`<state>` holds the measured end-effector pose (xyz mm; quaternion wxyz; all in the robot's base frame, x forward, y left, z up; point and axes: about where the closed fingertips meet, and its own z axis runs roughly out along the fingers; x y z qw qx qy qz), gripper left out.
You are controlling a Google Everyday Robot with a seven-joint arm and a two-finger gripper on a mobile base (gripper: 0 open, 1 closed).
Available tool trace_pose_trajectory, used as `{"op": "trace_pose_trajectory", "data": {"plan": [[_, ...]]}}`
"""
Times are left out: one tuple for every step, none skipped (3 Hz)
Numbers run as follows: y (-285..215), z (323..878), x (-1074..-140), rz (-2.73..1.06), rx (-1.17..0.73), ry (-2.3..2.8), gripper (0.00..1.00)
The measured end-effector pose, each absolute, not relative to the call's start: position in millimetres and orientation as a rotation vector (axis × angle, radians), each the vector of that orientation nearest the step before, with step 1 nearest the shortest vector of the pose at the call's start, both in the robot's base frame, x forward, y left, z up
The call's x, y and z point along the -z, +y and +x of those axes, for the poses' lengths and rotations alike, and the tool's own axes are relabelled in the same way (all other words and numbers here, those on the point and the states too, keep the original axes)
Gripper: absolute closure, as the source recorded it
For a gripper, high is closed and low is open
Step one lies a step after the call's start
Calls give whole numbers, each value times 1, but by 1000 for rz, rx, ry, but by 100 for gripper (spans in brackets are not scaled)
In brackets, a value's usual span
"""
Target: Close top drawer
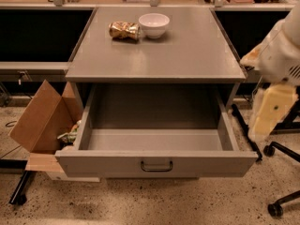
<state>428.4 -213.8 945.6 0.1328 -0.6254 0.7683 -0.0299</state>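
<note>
The top drawer of the grey metal cabinet is pulled far out and looks empty. Its plain grey front faces me, with a small dark loop handle at centre. My arm's white and cream body comes in from the right edge. The gripper hangs just outside the drawer's right side wall, near the cabinet top's front corner, apart from the drawer and holding nothing that I can see. The two lower drawers are hidden behind the open front.
A white bowl and a crushed golden can sit at the back of the cabinet top. An open cardboard box with rubbish stands on the floor left of the drawer. Office chair legs and castors are at the lower right.
</note>
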Motion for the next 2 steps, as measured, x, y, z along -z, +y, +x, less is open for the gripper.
{"op": "trace_pose_trajectory", "data": {"plan": [[-209,408,-881,-1971,2,2221,0],[-206,386,-821,-2075,-89,2208,0]]}}
